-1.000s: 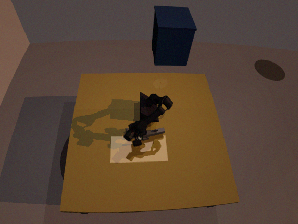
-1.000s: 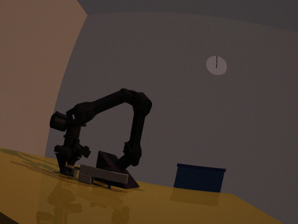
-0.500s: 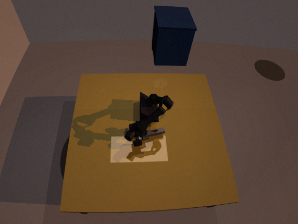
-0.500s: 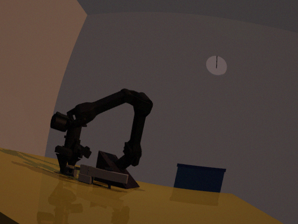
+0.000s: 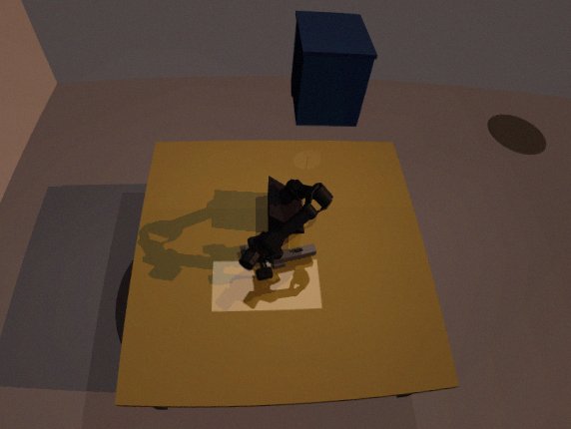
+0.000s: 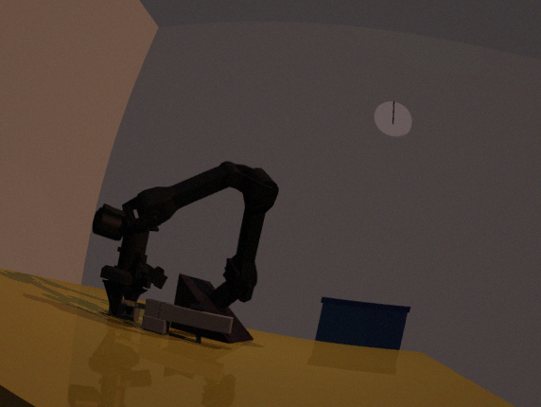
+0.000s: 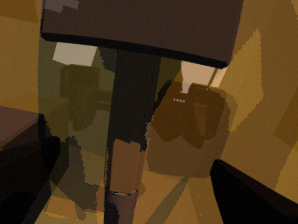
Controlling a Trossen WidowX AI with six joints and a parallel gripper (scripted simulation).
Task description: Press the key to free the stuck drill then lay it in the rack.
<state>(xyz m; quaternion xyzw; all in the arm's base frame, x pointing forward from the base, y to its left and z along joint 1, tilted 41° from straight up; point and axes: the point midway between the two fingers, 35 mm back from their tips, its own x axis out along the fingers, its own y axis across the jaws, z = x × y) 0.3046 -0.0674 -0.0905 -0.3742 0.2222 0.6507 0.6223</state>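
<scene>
My gripper [image 6: 121, 309] [image 7: 137, 157] is open and low over the table, with its fingers pointing down. A dark shaft [image 7: 134, 100], perhaps the drill, lies across the gap between the fingers in the wrist view, touched by neither. It runs from under a broad brown block [image 7: 140, 25] to a greyish lower end. A long grey bar [image 5: 304, 250] [image 6: 199, 318] lies right beside the gripper, with a small grey block [image 6: 154, 325] near its left end. The arm hides part of this group in the top view. I cannot tell the key or the rack apart.
The arm rises from a dark wedge-shaped block [image 5: 282, 216] [image 6: 208, 305] behind the bar. A bright patch of light and arm shadows lie on the yellow table [image 5: 349, 339] [image 6: 293, 379]. A blue box [image 5: 331, 90] [image 6: 359, 324] stands beyond the table's back edge.
</scene>
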